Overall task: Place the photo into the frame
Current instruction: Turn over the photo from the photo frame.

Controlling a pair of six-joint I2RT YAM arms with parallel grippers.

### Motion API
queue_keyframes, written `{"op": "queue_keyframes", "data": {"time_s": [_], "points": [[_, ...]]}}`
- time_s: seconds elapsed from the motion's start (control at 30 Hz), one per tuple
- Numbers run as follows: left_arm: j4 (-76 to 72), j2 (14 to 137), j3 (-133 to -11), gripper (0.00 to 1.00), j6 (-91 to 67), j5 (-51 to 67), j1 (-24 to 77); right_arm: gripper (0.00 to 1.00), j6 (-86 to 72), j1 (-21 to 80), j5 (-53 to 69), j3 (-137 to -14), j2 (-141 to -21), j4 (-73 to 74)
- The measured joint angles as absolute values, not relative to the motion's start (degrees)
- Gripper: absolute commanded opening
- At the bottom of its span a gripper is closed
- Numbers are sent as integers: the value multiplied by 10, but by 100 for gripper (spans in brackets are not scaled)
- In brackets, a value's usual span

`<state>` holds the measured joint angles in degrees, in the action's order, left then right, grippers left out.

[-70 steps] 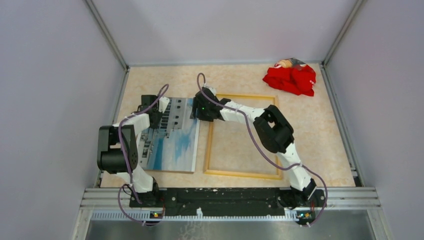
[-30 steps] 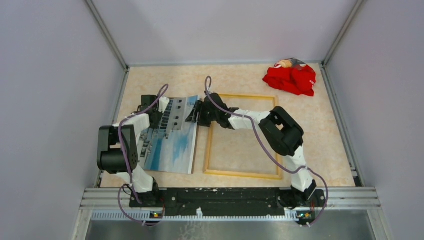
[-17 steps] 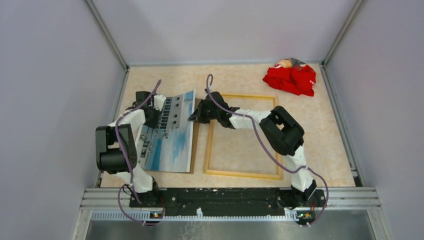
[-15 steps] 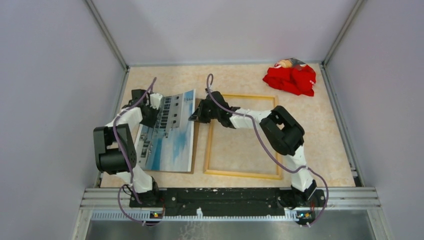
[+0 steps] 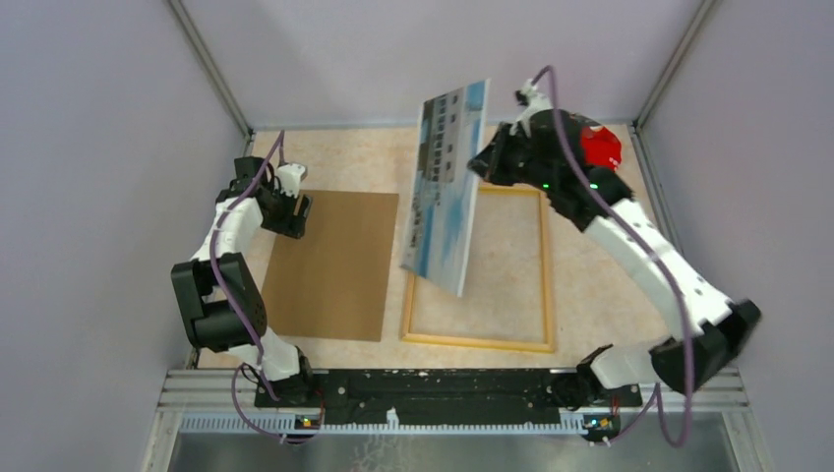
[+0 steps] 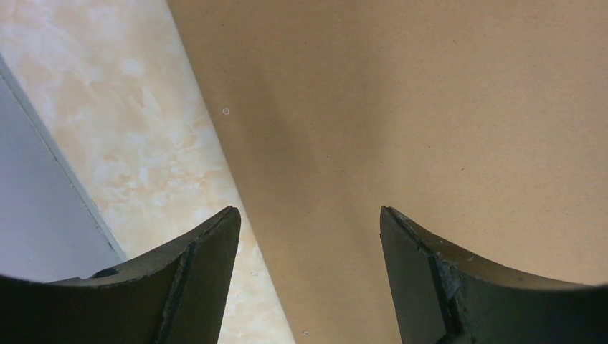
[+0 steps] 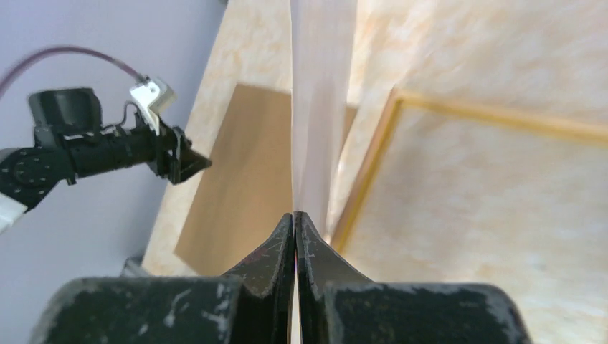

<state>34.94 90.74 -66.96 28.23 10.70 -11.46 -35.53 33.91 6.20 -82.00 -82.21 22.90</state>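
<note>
Top external shows the photo (image 5: 445, 187) hanging tilted in the air over the frame's (image 5: 546, 265) left rail, pinched at its edge by the right fingers (image 7: 276, 254). Next, I'd judge, it needs laying flat inside the frame. A moment ago it lay on the brown backing board (image 5: 329, 265), where the left fingers (image 6: 208, 247) now hover spread and empty.

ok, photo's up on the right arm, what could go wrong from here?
The right end effector pinches the photo by one edge; hanging tilted, it may slip or bend.
Its low edge hangs over the left rail of the frame and could catch there on lowering.
The left end effector is open over the board, so gives no support.
</note>
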Motion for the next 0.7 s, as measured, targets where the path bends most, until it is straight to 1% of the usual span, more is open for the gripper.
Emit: {"op": "queue_keyframes", "data": {"time_s": [0.17,0.27,0.37,0.43,0.53,0.7], "points": [[354,907,-670,77,282,122,-115,0,-269,336,-48,-957,-693,440],[355,907,-670,77,282,131,-115,0,-244,336,-87,-1015,-660,534],[357,907,-670,77,282,137,-115,0,-234,337,-97,-1032,-646,595],[359,907,-670,76,282,139,-115,0,-231,341,-97,-1025,-654,622],[361,907,-669,76,282,141,-115,0,-232,379,-108,-1003,-700,642],[361,907,-665,76,281,142,-115,0,-244,458,-119,-958,-827,618]]}}
